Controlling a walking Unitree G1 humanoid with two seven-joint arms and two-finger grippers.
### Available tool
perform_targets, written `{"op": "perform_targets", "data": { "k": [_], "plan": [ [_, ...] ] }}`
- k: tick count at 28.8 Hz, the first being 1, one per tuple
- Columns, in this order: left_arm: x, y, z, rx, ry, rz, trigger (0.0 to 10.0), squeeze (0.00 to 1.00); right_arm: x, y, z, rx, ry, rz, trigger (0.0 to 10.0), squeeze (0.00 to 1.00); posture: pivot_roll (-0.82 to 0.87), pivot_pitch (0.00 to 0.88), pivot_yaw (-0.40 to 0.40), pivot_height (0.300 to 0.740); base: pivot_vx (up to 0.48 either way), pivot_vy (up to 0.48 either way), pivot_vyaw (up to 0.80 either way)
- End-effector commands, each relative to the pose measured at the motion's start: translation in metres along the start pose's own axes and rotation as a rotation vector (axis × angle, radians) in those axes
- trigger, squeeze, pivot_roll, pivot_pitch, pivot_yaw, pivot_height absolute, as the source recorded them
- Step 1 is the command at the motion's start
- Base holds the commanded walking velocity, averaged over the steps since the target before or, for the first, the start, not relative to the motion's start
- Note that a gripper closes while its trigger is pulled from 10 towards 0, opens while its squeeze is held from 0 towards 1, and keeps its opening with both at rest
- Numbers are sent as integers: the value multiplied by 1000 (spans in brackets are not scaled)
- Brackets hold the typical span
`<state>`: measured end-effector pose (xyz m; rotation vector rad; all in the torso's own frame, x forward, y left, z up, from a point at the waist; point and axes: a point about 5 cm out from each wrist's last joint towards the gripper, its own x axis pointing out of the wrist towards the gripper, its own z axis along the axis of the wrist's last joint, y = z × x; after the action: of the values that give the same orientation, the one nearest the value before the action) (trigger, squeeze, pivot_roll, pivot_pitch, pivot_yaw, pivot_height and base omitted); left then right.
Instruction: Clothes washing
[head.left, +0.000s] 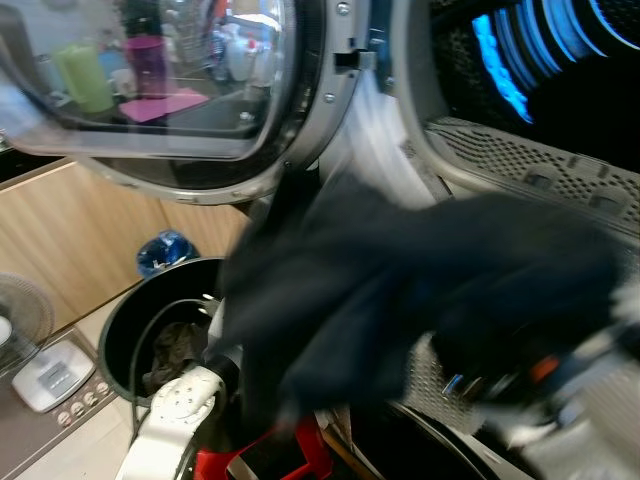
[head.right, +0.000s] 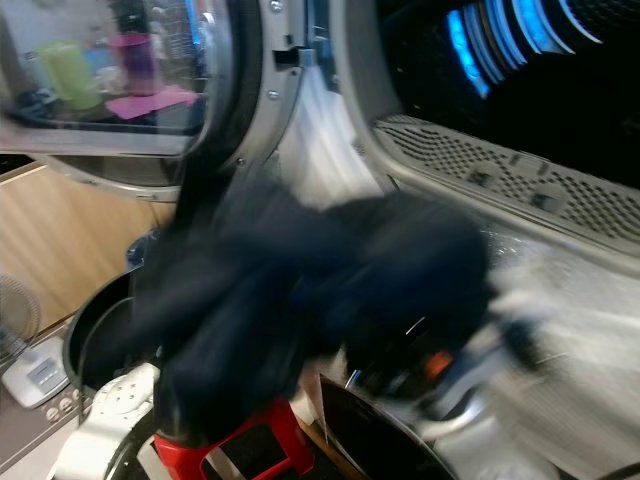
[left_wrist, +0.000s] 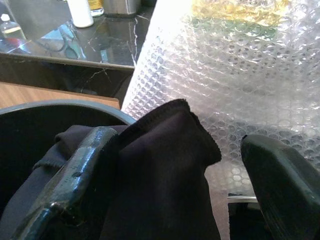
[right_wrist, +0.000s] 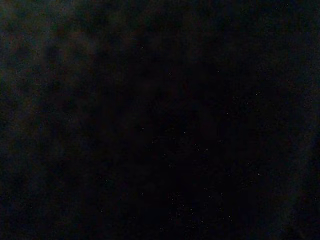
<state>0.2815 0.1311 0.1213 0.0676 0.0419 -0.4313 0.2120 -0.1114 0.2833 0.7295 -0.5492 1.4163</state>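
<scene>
Left wrist view: left gripper (left_wrist: 170, 175) has fingers spread, dark garment (left_wrist: 150, 170) draped between them, over the black laundry basket (head.left: 125, 330).
Right gripper: blurred, grip cannot be told.
Handling: soft, light, floppy; bunch the middle.
Far: open washer door (head.left: 180, 90), drum (head.left: 560, 90).

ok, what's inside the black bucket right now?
In the black bucket, a crumpled dark cloth sits at the bottom. The big dark garment being lifted toward the washer drum covers the bucket's right side, so anything else there is hidden.
</scene>
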Motion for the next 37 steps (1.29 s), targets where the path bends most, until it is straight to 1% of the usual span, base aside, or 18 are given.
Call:
{"op": "perform_targets", "data": {
  "k": [1,4,5,7,10,14,17,18,19,25,26,27,30,33,34,35,36,37],
  "plan": [
    [0,-2,-5,20,19,-2,10000,0,10,-9,25,-83,-79,-18,0,0,-67,81,42,740,0,0,0],
    [1,-4,-6,23,15,-8,10000,0,29,-22,69,-190,-212,-28,0,0,-66,76,42,740,0,0,0],
    [1,-4,-6,23,15,-8,10000,0,29,-22,69,-190,-212,-28,0,0,-66,76,42,740,0,0,0],
    [2,-4,-6,24,12,-10,10000,0,39,-37,105,-323,-290,-84,0,0,-65,71,43,740,0,0,0],
    [2,-4,-6,23,11,-9,10000,0,43,-43,125,-383,-334,-104,0,0,-63,69,42,740,0,0,0],
    [3,-6,-6,18,6,-6,10000,0,58,-54,187,-519,-498,-209,0,0,-69,67,43,740,0,0,0],
    [4,-7,-6,15,5,-8,10000,0,63,-61,203,-555,-527,-279,0,0,-72,67,44,740,0,0,0],
    [4,-8,-6,14,4,-11,10000,0,71,-77,227,-585,-582,-448,0,0,-72,67,44,740,0,0,0],
    [4,-8,-6,14,4,-11,10000,0,71,-77,227,-585,-582,-448,0,0,-72,67,44,740,0,0,0],
    [4,-10,-9,9,14,-1,10000,0,68,-117,253,-724,-458,-985,0,0,-78,63,40,740,0,0,0],
    [4,-10,-9,9,14,-1,10000,0,68,-117,253,-724,-458,-985,0,0,-78,63,40,740,0,0,0],
    [3,-10,-11,9,19,0,10000,0,61,-125,254,-783,-386,-1139,0,0,-82,63,39,740,0,0,0],
    [3,-11,-12,7,22,2,10000,0,45,-132,258,-894,-268,-1375,0,0,-80,63,37,740,0,0,0],
    [3,-11,-13,7,30,0,10000,0,24,-139,256,-865,-232,-1570,0,0,-89,64,36,740,0,0,0],
    [3,-11,-13,9,34,-2,10000,0,19,-140,256,-884,-206,-1619,1608,0,-92,62,36,740,0,0,0],
    [4,-12,-14,12,36,-5,10000,0,16,-141,255,-897,-190,-1650,1608,0,-92,62,36,740,0,0,0],
    [4,-12,-14,10,39,-8,10000,0,10,-141,256,-916,-183,-1691,10000,0,-88,63,33,740,0,0,0],
    [3,-13,-15,10,43,-12,10000,0,5,-142,256,-935,-167,-1721,10000,0,-88,63,33,740,0,0,0]
  ]
}}
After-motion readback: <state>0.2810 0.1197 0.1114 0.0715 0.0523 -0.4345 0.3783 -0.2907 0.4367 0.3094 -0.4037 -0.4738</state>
